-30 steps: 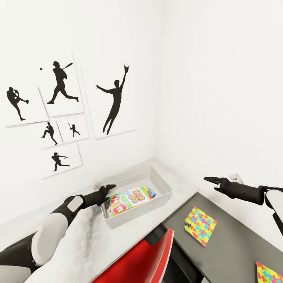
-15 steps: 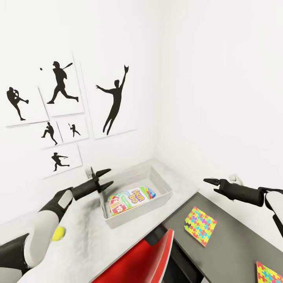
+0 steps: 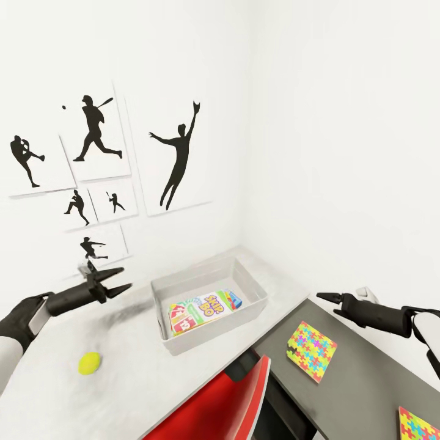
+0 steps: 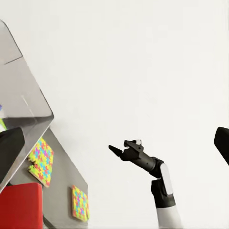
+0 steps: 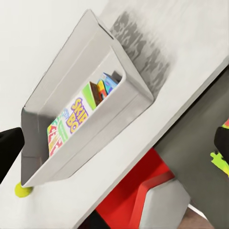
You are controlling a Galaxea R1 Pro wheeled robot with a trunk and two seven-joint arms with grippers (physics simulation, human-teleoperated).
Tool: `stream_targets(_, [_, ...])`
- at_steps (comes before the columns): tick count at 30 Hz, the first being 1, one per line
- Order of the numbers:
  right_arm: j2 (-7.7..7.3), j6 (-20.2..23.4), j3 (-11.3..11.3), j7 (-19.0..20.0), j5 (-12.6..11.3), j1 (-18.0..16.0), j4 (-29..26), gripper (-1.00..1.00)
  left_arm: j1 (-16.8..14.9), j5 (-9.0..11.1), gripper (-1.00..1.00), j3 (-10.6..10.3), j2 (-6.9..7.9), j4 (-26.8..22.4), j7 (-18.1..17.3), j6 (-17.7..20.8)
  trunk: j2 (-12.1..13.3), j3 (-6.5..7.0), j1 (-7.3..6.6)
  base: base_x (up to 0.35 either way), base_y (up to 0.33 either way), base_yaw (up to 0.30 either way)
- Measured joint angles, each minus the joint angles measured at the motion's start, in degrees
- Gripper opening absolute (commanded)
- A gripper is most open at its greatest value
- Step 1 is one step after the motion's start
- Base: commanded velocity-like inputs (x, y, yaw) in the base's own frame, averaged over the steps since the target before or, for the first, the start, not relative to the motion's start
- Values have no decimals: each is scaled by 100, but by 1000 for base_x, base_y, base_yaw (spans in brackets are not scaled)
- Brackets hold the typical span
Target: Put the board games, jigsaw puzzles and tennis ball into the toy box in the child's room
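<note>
- The second jigsaw puzzle (image 3: 418,425) is cut off at my frame's corner.
- My left gripper (image 3: 116,280) is spread, empty; right gripper (image 3: 326,297) looks partly open.
- The tennis ball (image 3: 89,363) sits on the white table (image 3: 183,379).

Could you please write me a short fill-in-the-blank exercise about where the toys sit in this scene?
1. The board game lies inside the ____.
2. The tennis ball rests on the white ____, outside the toy box.
3. The nearer jigsaw puzzle lies on the dark-grey section beside a ____ chair.
4. The left gripper is open and holds ____.

Missing words: toy box; table; red; nothing
</note>
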Motion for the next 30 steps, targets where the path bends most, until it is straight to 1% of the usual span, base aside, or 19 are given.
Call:
stream_targets(2, [10, 0, 2, 2, 1, 58, 3, 100, 119, -2, 100, -138, 296, 3, -227, -146, 0, 0, 0, 0, 0, 0])
stream_targets(4, [14, 0, -1, 5, -2, 123, -1, 100, 297, -5, 100, -209, 553, 4, -268, -310, 0, 0, 0, -37, 0, 0])
stream_targets(5, [14, 0, -3, 8, -3, 145, -2, 100, 408, -5, 100, -227, 651, 5, -268, -412, 0, 0, 1, -75, 0, 0])
stream_targets(9, [10, 0, -11, 10, 4, 261, 30, 100, 756, 1, 100, -244, 871, 4, -269, -727, 0, 0, 1, -115, 0, 0])
stream_targets(10, [9, 0, -12, 11, 1, 295, 34, 100, 783, 4, 100, -245, 901, 2, -269, -750, 0, 0, 1, -68, 0, 0])
stream_targets(11, [9, 0, -13, 11, 3, 365, 39, 100, 820, 6, 100, -245, 965, 0, -269, -778, 0, 0, 0, -55, 0, 0])
stream_targets(14, [9, 0, -56, 11, 2, 513, 45, 100, 866, 10, 100, -253, 1058, -2, -269, -813, 0, 0, 0, -38, 0, 0])
stream_targets(17, [8, 0, -250, 16, -4, 745, 41, 100, 889, 11, 100, -256, 1108, -3, -269, -829, 0, 0, 1, -72, 0, 0])
stream_targets(20, [16, -1, -645, 131, -10, 1112, 16, 100, 901, 6, 100, -253, 1129, -4, -269, -835, 0, 0, 0, -38, 0, 0])
stream_targets(22, [22, 0, -828, 316, -6, 1319, 15, 100, 902, 4, 100, -250, 1137, -4, -269, -837, 0, 0, 0, -12, 0, 0])
stream_targets(25, [25, 1, -924, 501, 9, 1501, 42, 100, 904, 3, 100, -249, 1140, -4, -269, -837, 0, 0, 0, -5, 0, -21])
stream_targets(30, [25, 1, -986, 592, 10, 1593, 54, 100, 901, 1, 100, -242, 1152, -2, -269, -848, 0, 16, 1, -27, 0, -168])
